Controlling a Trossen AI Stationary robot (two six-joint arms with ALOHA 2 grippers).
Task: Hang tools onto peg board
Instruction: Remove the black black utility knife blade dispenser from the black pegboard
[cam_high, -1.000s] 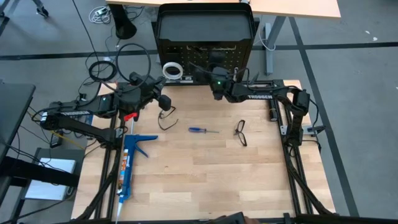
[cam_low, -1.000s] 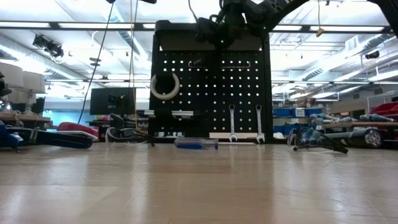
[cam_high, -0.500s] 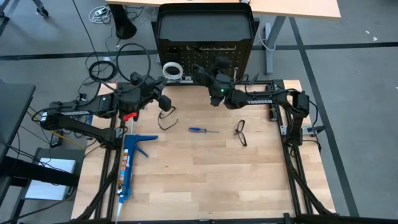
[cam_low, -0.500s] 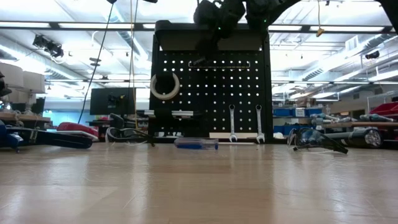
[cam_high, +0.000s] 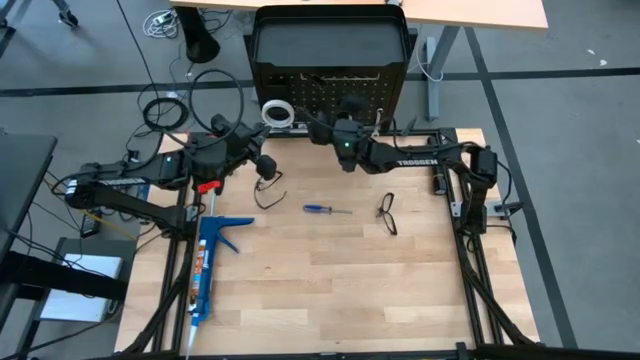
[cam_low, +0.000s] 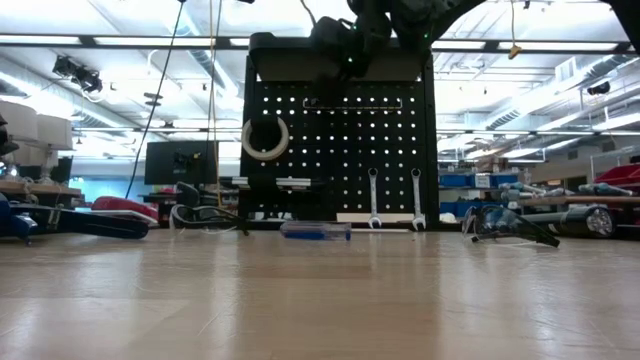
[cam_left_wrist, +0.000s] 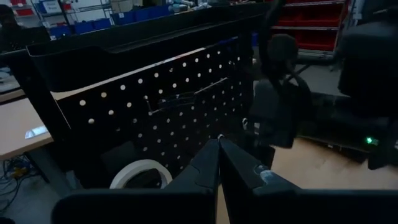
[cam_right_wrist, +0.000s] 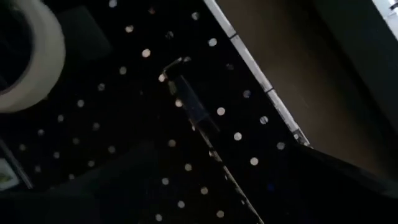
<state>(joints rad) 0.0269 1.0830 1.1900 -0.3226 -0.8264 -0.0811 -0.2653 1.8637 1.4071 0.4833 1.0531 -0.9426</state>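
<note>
Right gripper (cam_high: 318, 131), jaws spread and apparently empty, at the peg board (cam_high: 330, 100); next, fetch the screwdriver (cam_high: 327, 209). Left gripper (cam_high: 262, 165) shut.

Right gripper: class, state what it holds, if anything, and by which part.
Nothing is held. The right gripper is up at the peg board, jaws open, with no tool between them.

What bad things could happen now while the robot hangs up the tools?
The right pincer is open and very close to the peg board, beside the tape roll. It might bump the roll or the thin tool hanging at the top and knock them off. The left pincer is shut and seems to dangle safety glasses by one thin arm, which could slip free.
</note>
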